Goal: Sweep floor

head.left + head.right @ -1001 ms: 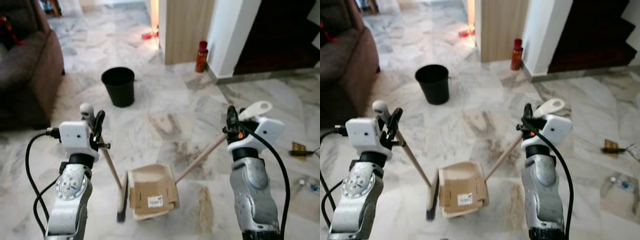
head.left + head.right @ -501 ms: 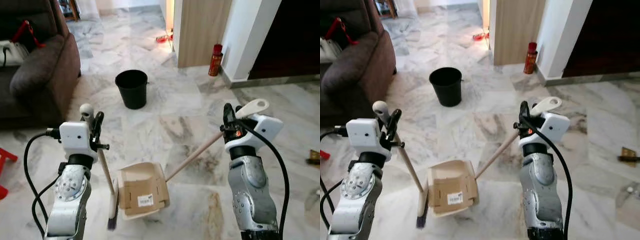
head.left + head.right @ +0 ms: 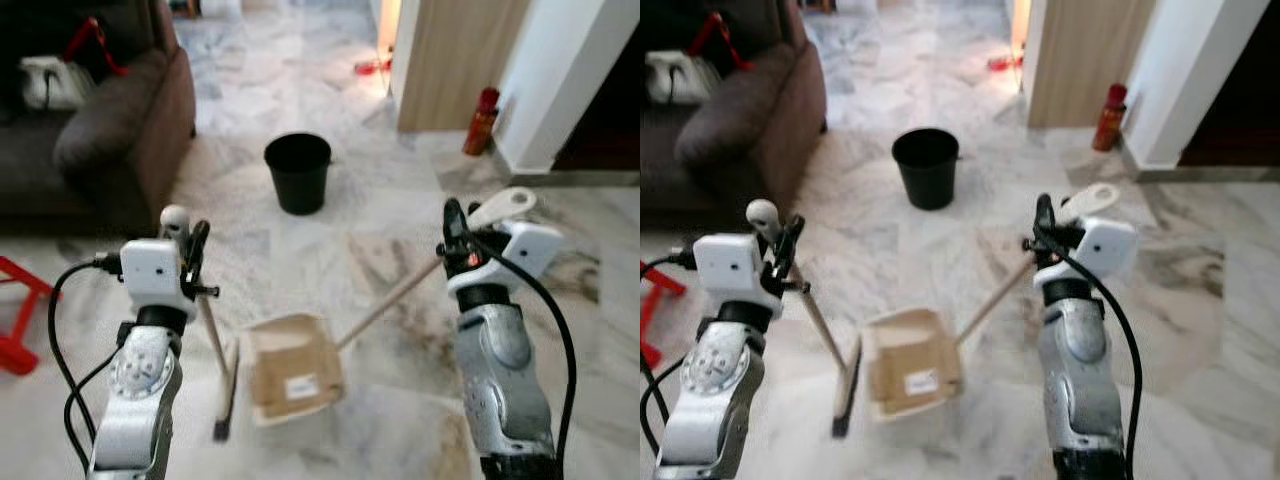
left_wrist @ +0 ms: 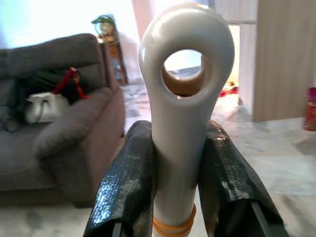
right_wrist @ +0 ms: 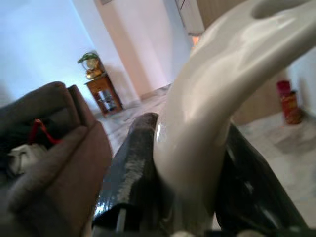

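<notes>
We hold the broom (image 3: 222, 372) clamped in the left end effector (image 4: 180, 163) and the dustpan (image 3: 293, 368), loaded with cardboard (image 3: 296, 374), clamped in the right end effector (image 5: 197, 163). Both hang above the marble floor (image 3: 380, 210). Next, we judge: carry the load to the black bin (image 3: 298, 172).

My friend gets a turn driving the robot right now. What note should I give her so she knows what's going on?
Left gripper: shut on the broom handle. The broom leans, with its head above the floor just left of the dustpan.
Right gripper: shut on the dustpan handle. The dustpan hangs above the marble floor between the arms.
Done: a folded piece of cardboard already lies in the dustpan.
Left: probably carry the pan to the black bucket ahead, next to the sofa, and tip it in. Whether more floor needs sweeping is hard to tell.
</notes>
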